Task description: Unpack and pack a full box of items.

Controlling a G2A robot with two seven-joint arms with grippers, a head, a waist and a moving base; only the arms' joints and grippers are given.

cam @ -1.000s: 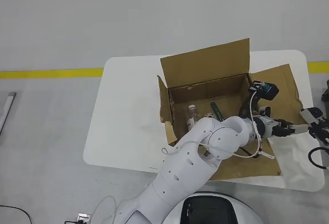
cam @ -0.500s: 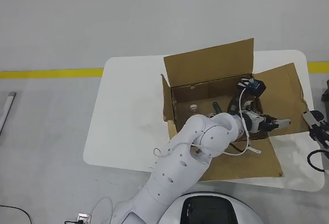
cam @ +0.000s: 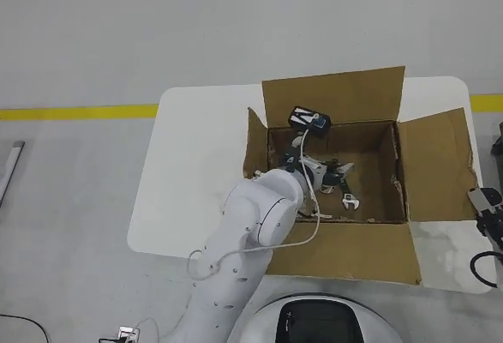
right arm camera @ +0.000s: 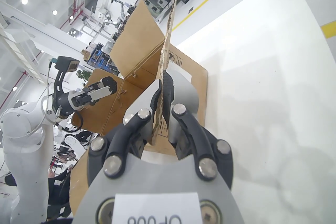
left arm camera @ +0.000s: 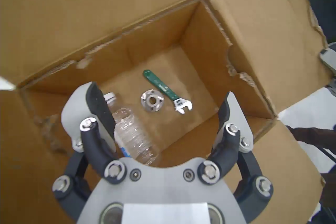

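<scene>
One white table (cam: pixel 191 171) carries the open box (cam: pixel 332 94), right of middle; three items on the box floor. At the right flap (cam: pixel 435 163), the right gripper (right arm camera: pixel 165 81) is pressed together on the cardboard edge. Edge is ragged: a hard pull could tear it or drag the box. Over the interior, the left gripper (left arm camera: pixel 159 91) hangs spread. The bottle (left arm camera: pixel 131 130) lies by the left wall; round, clear, likely to roll or slip from a pinch, and a finger may catch the wall. The wrench (left arm camera: pixel 164 91) and flange (left arm camera: pixel 152 101) sit just beside each other, mid-floor; flange is flat, hard to grip. Left wrist view gives the items; top view, the box's place; right wrist view, the flap pinch.
</scene>
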